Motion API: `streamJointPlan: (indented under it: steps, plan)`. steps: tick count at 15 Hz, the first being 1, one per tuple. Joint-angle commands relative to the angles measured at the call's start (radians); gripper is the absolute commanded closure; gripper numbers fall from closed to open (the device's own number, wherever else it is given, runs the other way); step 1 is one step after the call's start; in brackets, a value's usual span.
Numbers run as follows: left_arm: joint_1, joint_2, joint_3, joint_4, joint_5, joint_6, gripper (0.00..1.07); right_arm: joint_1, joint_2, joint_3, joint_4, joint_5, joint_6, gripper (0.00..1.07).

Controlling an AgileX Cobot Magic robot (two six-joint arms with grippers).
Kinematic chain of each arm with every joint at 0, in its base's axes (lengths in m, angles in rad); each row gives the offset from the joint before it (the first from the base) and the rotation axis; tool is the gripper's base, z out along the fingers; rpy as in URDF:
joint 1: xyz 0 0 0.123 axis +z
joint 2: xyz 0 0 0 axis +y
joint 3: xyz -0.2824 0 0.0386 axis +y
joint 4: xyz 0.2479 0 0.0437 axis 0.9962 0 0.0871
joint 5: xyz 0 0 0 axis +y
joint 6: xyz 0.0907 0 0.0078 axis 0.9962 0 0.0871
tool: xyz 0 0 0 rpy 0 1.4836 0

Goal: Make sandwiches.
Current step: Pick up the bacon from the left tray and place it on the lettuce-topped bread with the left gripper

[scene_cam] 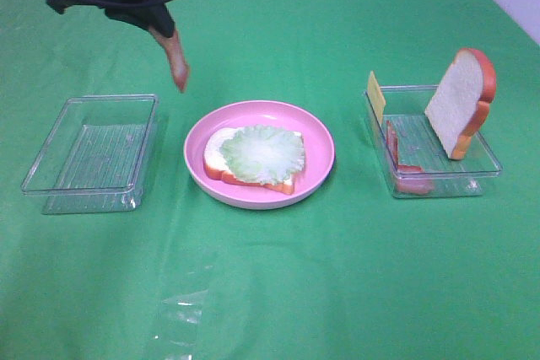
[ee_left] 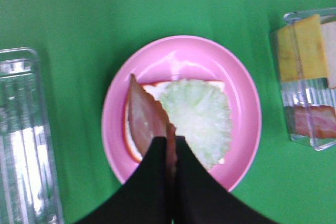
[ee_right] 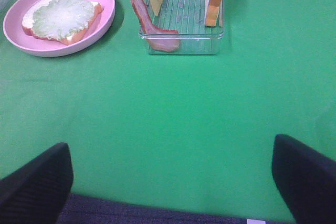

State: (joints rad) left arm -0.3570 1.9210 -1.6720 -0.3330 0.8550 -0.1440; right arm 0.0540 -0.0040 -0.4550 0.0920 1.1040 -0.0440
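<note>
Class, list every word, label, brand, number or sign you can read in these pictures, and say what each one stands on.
None: no view shows any readable text.
The pink plate, the left clear tray, the right clear tray, the upright bread slice and the green cloth are all unmarked.

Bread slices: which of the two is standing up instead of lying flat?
The bread slice in the clear tray on the right stands on its edge, leaning. The other slice lies flat on the pink plate under the lettuce leaf.
</note>
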Motion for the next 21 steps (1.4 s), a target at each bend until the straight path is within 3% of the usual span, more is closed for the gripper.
streamJointPlan:
  steps: [1,2,3,6,8,12,17,20,21]
  plan:
    - [-0.081,0.046,-0.005,-0.074,-0.057,0.013,1.07,-0.006,-0.024,0.004,0.002,-0.007,-0.001,0.09]
    - [-0.095,0.055,-0.005,-0.090,-0.062,0.023,1.07,-0.006,-0.024,0.004,0.002,-0.007,-0.001,0.09]
    - [-0.150,0.108,-0.005,-0.178,-0.084,0.099,1.07,-0.006,-0.024,0.004,0.002,-0.007,-0.001,0.09]
    - [-0.166,0.187,-0.005,-0.349,-0.071,0.227,1.07,-0.006,-0.024,0.004,0.002,-0.007,-0.001,0.09]
    - [-0.165,0.214,-0.005,-0.346,-0.071,0.249,1.07,-0.006,-0.024,0.004,0.002,-0.007,-0.001,0.09]
    - [-0.157,0.261,-0.005,-0.225,-0.094,0.231,1.07,-0.006,-0.024,0.004,0.002,-0.007,-0.001,0.09]
    - [-0.157,0.282,-0.005,0.035,-0.095,0.073,1.07,-0.006,-0.024,0.004,0.002,-0.007,-0.001,0.09]
    - [-0.157,0.290,-0.005,0.048,-0.101,0.080,1.07,-0.006,-0.024,0.004,0.002,-0.007,-0.001,0.09]
    - [-0.157,0.292,-0.005,0.048,-0.101,0.088,1.02,-0.006,-0.024,0.004,0.002,-0.007,-0.001,0.09]
